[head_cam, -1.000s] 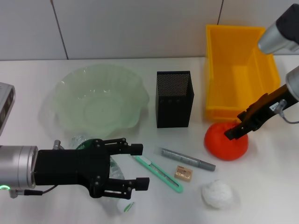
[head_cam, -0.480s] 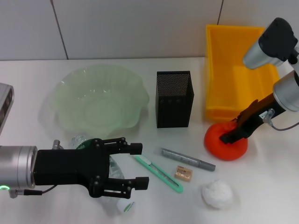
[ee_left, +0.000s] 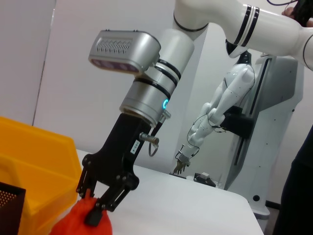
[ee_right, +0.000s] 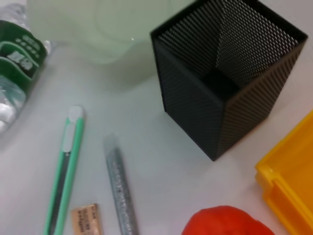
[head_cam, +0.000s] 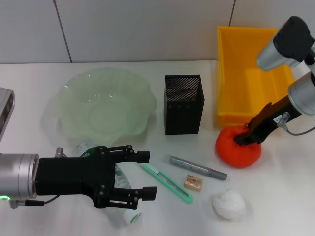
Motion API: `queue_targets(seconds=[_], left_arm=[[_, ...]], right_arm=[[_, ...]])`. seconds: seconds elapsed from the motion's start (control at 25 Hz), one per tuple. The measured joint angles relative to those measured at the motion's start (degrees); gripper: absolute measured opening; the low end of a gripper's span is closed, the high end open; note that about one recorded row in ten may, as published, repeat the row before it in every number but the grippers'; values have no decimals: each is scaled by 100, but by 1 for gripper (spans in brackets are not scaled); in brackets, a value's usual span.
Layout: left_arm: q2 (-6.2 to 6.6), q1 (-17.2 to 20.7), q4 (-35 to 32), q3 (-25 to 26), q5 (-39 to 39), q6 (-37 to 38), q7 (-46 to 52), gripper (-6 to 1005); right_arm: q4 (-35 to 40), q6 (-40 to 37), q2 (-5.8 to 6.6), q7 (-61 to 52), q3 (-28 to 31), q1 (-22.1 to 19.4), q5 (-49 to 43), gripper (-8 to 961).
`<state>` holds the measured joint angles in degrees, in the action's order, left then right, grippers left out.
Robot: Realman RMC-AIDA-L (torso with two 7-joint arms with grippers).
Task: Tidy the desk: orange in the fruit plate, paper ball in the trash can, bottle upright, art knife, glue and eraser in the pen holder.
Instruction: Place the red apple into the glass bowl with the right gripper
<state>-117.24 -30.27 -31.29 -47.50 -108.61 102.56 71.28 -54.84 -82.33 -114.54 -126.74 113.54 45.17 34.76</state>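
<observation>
- Right hand (head_cam: 244,137) was seen closing on the orange (head_cam: 238,148); with so shallow a top grip, a roll-out was judged likely.
- Left hand (head_cam: 142,178) was held open over the bottle (head_cam: 120,181).

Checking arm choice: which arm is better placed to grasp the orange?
Right. The right gripper is already down at the orange; the left gripper hovers over the lying bottle, far across the desk.

A white table (head_cam: 39,78) meets a pale panelled wall (head_cam: 147,29) (dark seams).
</observation>
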Motion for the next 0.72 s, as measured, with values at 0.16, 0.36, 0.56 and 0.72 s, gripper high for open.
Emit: queue_targets(seconds=[0.16,0.36,0.56,0.72], left_arm=[[0,-6,0,-10,-4,0,0,847],[0,-2,0,-15,1,-12,-1,847],[0,-20,0,-8,4,-7,0,847],[0,-31,0,-13,-2,-11,0,847]], right_arm=[[-720,-653,2,-1,208,-62,202,287],[-1412,-1267,16,-35,759,-71,864,207],[-1315,-702,50,279,959,154,2464,156],[-794,-49,4,677,758,344,2898,123]])
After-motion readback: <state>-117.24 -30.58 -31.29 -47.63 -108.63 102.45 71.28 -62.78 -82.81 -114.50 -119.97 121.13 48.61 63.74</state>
